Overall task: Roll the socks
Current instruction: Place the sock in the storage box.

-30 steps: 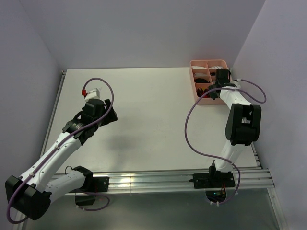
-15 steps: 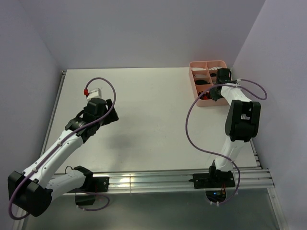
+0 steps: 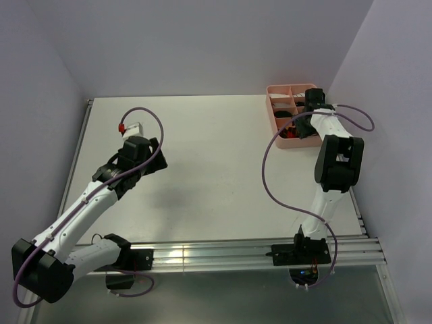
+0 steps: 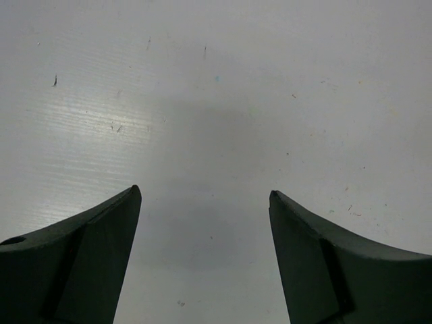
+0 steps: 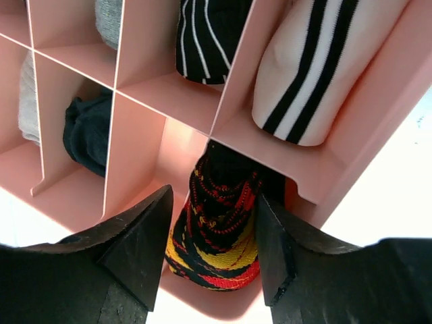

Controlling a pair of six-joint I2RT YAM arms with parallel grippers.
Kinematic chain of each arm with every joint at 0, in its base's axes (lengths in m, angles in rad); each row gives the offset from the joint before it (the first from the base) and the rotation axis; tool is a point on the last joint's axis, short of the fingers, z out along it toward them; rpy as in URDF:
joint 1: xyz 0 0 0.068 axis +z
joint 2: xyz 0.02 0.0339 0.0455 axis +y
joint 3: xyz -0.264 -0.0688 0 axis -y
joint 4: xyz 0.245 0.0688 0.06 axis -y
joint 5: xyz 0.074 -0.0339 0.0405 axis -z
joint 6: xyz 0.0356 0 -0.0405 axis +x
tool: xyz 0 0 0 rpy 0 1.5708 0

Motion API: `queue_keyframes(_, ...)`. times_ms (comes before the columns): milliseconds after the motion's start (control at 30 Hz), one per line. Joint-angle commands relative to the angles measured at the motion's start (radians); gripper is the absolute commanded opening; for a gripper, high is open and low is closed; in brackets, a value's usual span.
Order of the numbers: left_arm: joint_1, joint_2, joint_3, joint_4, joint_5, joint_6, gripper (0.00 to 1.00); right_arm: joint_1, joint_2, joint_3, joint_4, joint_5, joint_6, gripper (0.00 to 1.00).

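My right claw (image 5: 214, 194) releasing argyle sock (image 5: 216, 250), sock sitting in pink tray (image 5: 172, 128) compartment; left claw (image 4: 204, 192) hovering spread over surface (image 4: 216, 67).

Robot lab: two arms are working in a bare, walled test cell.

A white table (image 3: 216, 169) is standing boxed in by plain pale walls (image 3: 202, 47) on three sides, with no furniture or decoration showing. The left arm (image 3: 88, 202) and right arm (image 3: 334, 169) are sitting bolted to a metal rail (image 3: 216, 253) along the near edge, purple cables (image 3: 262, 179) are looping loose from their joints, and a pink tray (image 3: 287, 87) of socks (image 5: 216, 229) is resting in the far right corner.
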Motion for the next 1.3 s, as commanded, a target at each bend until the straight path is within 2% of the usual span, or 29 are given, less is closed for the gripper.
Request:
queue_keyframes(0,0.003,-0.001,0.041,0.032,-0.015,0.017,0.81,-0.008,0.035,0.057,-0.154,0.042,-0.025,0.59)
queue_keyframes(167,0.003,0.008,0.038,0.052,-0.013,0.025,0.81,-0.010,0.043,0.126,-0.222,0.041,-0.027,0.59)
queue_keyframes(700,0.005,0.013,0.026,0.089,-0.010,0.065,0.82,-0.011,-0.064,0.201,-0.262,0.054,-0.056,0.62)
queue_keyframes(967,0.005,0.037,0.041,0.087,-0.004,0.065,0.81,-0.011,-0.095,0.165,-0.196,0.030,-0.050,0.45)
queue_keyframes(1267,0.005,0.051,0.059,0.061,-0.015,0.051,0.82,-0.011,-0.002,0.070,-0.113,0.004,-0.016,0.21)
